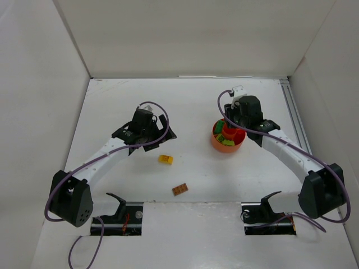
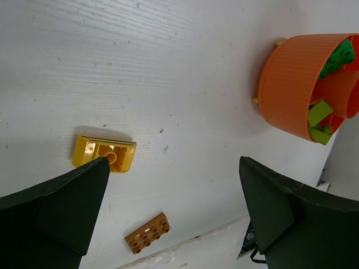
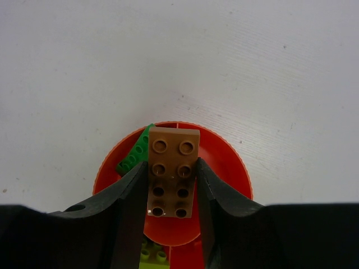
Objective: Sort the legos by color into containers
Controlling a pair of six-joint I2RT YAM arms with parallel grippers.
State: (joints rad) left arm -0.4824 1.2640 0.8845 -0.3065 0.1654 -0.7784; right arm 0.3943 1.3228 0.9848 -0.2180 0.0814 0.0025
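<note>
**Brown brick held over the bowl, two bricks left on the table**

Top external view: the right gripper [image 1: 229, 128] hangs directly over the orange bowl [image 1: 215, 142], right of centre in the frame. Its arm reaches up and left from its base at the lower right. The left gripper [image 1: 147, 136] hovers left of centre with its arm bent up from the lower left. A yellow brick [image 1: 165, 159] lies just below and right of it. The loose brown brick [image 1: 180, 190] lies further down, near the table's front edge. Both are far nearer the left arm than the right.

Left wrist view: the left gripper's fingers [image 2: 56, 207] are spread wide with nothing between them. The yellow brick [image 2: 105, 154] sits just off the tip of the finger at the frame's left, with its long axis roughly across the picture. The loose brown brick [image 2: 148, 232] lies low between the fingers, and the bowl [image 2: 289, 84] is at the upper right with green and lime bricks inside.

Right wrist view: the right gripper [image 3: 172, 188] pinches the held brown brick [image 3: 172, 168] by its long sides, studs facing the camera. The brick's long axis runs up the frame along the fingers. It hangs above the bowl's [image 3: 227, 154] middle. A green brick [image 3: 133, 157] lies in the bowl at its left and a lime brick [image 3: 151, 255] shows at the bottom edge. I cannot tell which compartment lies under the held brick. I judge the release depends on centring it over a section with no green in it.
</note>
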